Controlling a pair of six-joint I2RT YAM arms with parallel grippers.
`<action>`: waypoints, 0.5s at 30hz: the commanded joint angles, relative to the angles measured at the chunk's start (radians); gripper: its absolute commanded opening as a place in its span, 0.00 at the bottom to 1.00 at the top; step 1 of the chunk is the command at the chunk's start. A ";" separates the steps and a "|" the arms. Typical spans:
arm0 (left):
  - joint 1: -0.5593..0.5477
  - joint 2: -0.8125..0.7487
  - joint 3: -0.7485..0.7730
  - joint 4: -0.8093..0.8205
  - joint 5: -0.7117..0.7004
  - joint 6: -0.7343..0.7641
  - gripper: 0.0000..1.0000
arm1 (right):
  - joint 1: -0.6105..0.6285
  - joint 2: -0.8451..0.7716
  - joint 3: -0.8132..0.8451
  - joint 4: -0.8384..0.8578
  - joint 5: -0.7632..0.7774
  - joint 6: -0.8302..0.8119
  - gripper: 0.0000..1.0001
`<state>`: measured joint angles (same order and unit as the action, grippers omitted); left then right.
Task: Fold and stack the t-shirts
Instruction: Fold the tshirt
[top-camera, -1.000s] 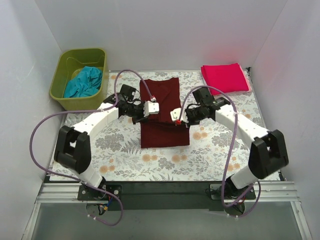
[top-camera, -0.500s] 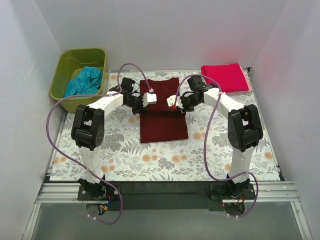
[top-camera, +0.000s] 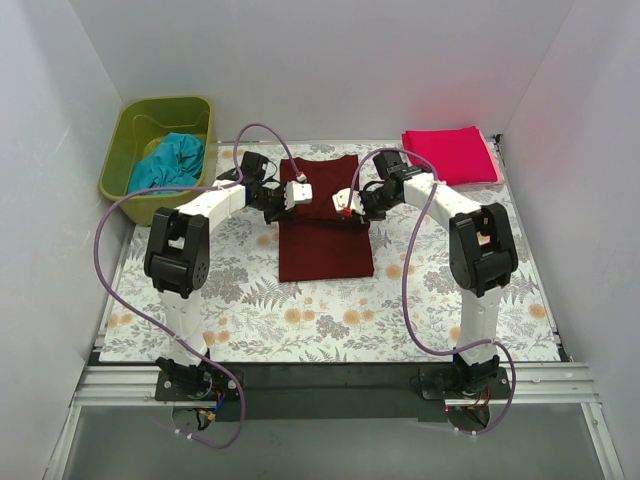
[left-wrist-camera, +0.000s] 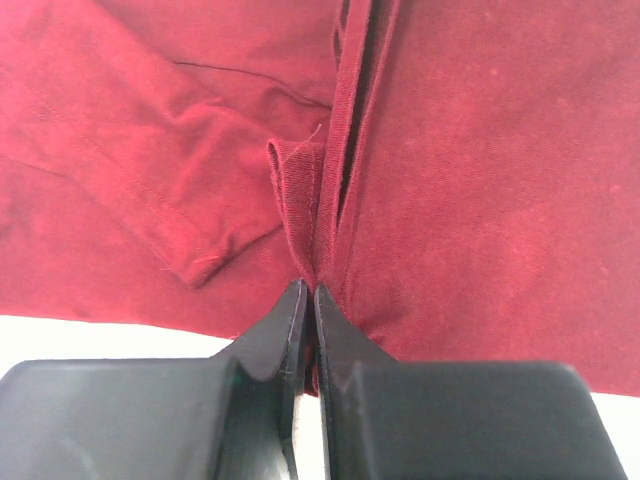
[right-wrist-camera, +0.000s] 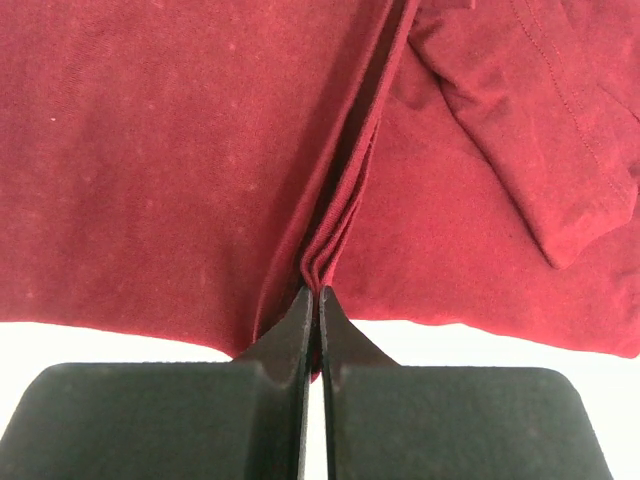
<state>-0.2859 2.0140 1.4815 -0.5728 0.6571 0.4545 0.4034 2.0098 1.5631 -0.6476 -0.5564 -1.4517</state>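
Observation:
The dark maroon t-shirt (top-camera: 325, 235) lies as a broad rectangle in the middle of the floral cover. My left gripper (top-camera: 283, 200) is shut on its left edge, and the left wrist view shows the pinched hem (left-wrist-camera: 310, 240) rising between the fingers. My right gripper (top-camera: 352, 207) is shut on its right edge, with a bunched fold (right-wrist-camera: 325, 250) in the jaws. Both hold the cloth about halfway down from its far end. The bright pink-red t-shirt (top-camera: 450, 155) lies folded at the far right corner. The teal t-shirt (top-camera: 168, 163) is crumpled in the bin.
An olive-green bin (top-camera: 128, 150) stands at the far left, on the floral table cover (top-camera: 240, 300). White walls close in the left, right and far sides. Purple cables loop from both arms over the cover.
Both grippers have moved toward the far side, drawing the maroon shirt's near edge away from me. Over the last half second they shifted only slightly.

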 joint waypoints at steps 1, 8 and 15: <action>0.017 0.014 0.042 0.040 -0.007 0.024 0.00 | -0.006 0.021 0.043 0.035 -0.020 -0.013 0.01; 0.028 0.022 0.097 0.039 -0.048 -0.016 0.31 | -0.012 0.030 0.119 0.120 -0.007 0.071 0.54; 0.051 -0.119 0.112 0.042 -0.048 -0.351 0.51 | -0.064 -0.057 0.261 0.124 -0.019 0.485 0.70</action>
<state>-0.2470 2.0335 1.5639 -0.5430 0.6014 0.2806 0.3634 2.0457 1.7760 -0.5499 -0.5465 -1.1961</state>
